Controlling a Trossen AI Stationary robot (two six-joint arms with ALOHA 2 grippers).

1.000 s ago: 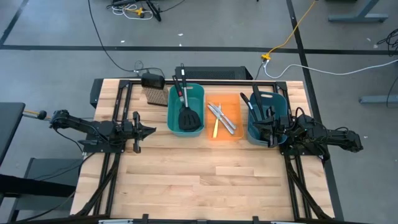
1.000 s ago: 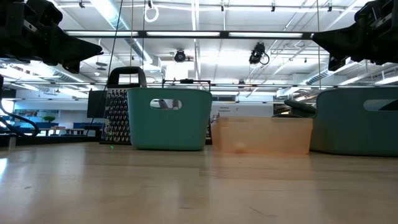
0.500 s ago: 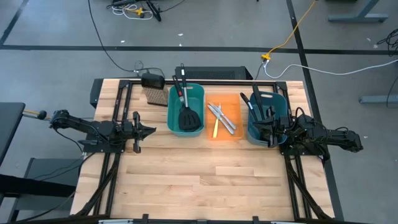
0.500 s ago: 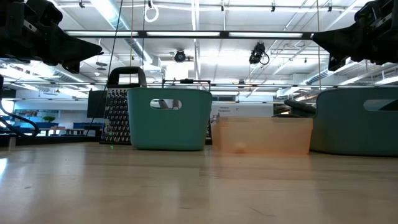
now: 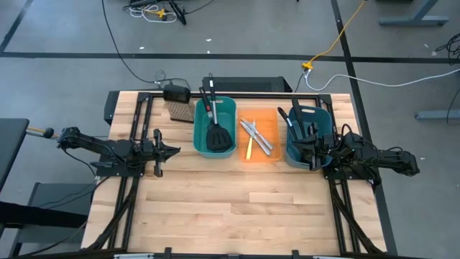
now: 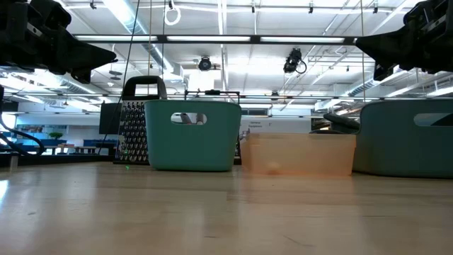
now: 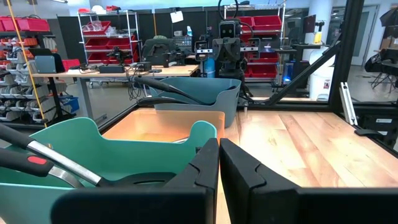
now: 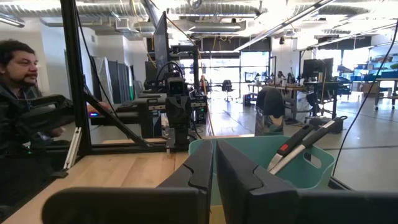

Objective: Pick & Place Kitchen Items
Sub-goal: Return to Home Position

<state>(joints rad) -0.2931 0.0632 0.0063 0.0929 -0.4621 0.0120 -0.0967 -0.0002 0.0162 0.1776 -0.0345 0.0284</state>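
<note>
Found the left gripper (image 5: 175, 152) hovering over the left side of the table (image 5: 237, 208), just short of the left teal bin (image 5: 233, 119), fingers (image 7: 208, 168) pressed nearly together with only a sliver between them, gripping nothing. Found the right gripper (image 5: 300, 152) raised over the near corner of the right teal bin (image 5: 328, 115), fingers (image 8: 202, 165) likewise closed to a sliver, empty. Logged black slotted spatulas (image 5: 219, 138) in the left teal bin, blades down inside, handles leaning out over the far rim, one handle red and black. Logged slim silver table knives (image 5: 257, 137) lying flat in the orange bin (image 5: 272, 121), which sat between the two teal bins, with a yellow-handled knife (image 5: 249, 150) just beside them on the left arm's side. Logged long black ladles (image 5: 293, 121) in the right teal bin, handles sticking up past its rim. Noted a grater (image 5: 180, 111) with a black handle standing on the table just left of the left teal bin, near the far edge. Noted a person (image 8: 25, 124) beyond the table in the right wrist view.
</note>
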